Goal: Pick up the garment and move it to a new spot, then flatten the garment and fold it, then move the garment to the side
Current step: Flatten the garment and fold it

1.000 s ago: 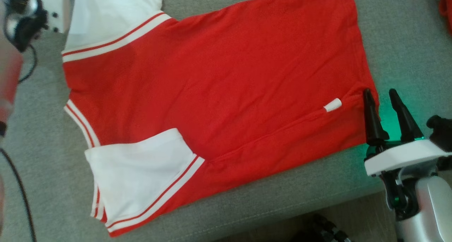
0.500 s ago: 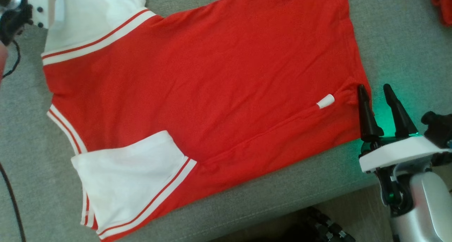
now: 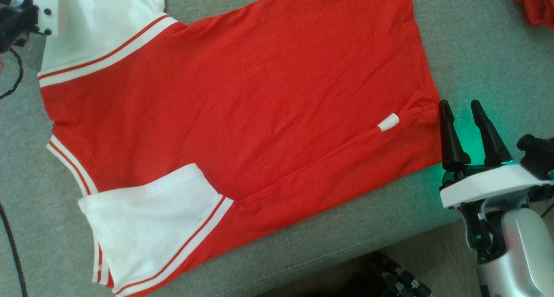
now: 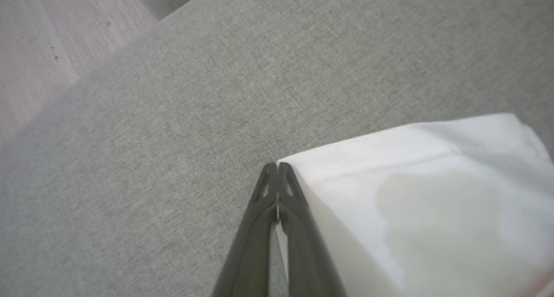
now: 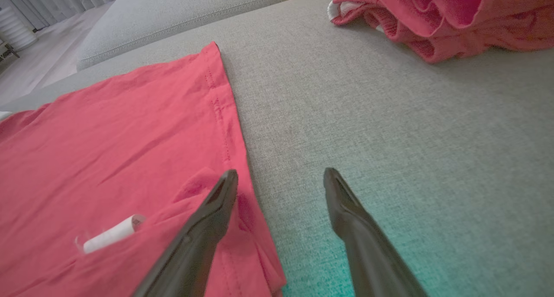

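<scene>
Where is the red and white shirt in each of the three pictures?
Head view: the shirt lies spread across the middle.
Left wrist view: its white sleeve is at the lower right, corner pinched by the shut left gripper.
Right wrist view: its red hem covers the left side.
Shared landmark: the grey cushion under it.

The right tool has two long, black, tapering fingers set on a flat white plate. Under the plate is a dark joint with a small green light and thin cables, then a rounded silver-grey forearm shell. A knobbly black block adjoins the plate. The left tool has dark grey fingers with slim triangular cut-outs near the tips. Its white wrist piece carries two black screws, beside a black bundle trailing a thin black cable.
</scene>
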Robot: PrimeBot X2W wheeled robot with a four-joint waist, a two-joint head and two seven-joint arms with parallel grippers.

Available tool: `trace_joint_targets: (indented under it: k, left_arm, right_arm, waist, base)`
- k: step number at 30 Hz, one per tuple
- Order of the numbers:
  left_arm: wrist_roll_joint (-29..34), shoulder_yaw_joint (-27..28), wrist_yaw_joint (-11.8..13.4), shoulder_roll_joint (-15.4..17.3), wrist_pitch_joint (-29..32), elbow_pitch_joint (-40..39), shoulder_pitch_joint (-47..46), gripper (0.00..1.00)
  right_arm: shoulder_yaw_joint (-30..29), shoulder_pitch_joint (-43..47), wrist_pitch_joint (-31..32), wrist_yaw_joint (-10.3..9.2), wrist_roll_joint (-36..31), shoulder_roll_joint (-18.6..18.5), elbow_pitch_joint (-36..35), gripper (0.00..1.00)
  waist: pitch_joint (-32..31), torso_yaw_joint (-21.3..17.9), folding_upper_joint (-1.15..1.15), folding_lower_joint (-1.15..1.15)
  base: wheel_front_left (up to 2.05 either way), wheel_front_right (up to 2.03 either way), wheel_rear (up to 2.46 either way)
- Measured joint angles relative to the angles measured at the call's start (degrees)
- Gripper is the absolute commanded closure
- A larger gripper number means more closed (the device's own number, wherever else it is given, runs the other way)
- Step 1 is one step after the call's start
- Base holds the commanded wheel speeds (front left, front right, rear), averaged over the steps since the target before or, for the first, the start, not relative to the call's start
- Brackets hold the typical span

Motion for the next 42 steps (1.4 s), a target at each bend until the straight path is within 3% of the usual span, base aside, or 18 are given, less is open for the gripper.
trace_joint_targets:
  k: [7,14,18,24,34,42]
  left_arm:
    - [-0.1,-3.0,0.0,1.2,-5.6,-1.6,0.4,1.00]
    - [-1.9,-5.4,0.0,1.0,-10.1,-5.6,0.4,1.00]
    - [-3.4,-6.2,0.0,1.1,-11.6,-8.5,0.4,1.00]
    - [-5.8,-8.5,0.0,2.7,-13.0,-16.3,1.3,1.00]
    - [-6.3,-9.3,0.6,6.3,-13.6,-23.6,4.6,1.00]
    - [-6.8,-9.8,1.3,6.9,-13.1,-26.8,5.0,1.00]
  right_arm:
    - [1.1,-2.0,1.8,0.00,1.2,-0.6,-0.9,0.00]
    - [1.6,-13.9,12.8,0.00,2.4,-5.8,0.2,0.00]
    - [2.5,-19.0,17.2,0.00,2.6,-7.7,4.0,0.00]
    - [5.0,-27.3,22.6,0.00,0.9,-9.6,15.3,0.00]
    - [9.0,-38.3,28.8,0.00,-8.0,-9.1,30.7,0.00]
    - [9.6,-43.6,29.9,0.00,-8.2,-8.0,37.2,0.00]
  waist:
    - [-1.4,0.5,0.00,0.00]
    - [-4.0,3.0,0.00,0.00]
    - [-4.9,4.7,0.00,0.00]
    - [-5.6,8.2,0.00,0.00]
    - [-5.0,10.7,0.00,0.00]
    - [-4.7,11.2,0.00,0.00]
  base:
    - [0.00,0.00,0.00]
    - [0.00,0.00,0.00]
    - [0.00,0.00,0.00]
    - [0.00,0.00,0.00]
    - [0.00,0.00,0.00]
    - [0.00,0.00,0.00]
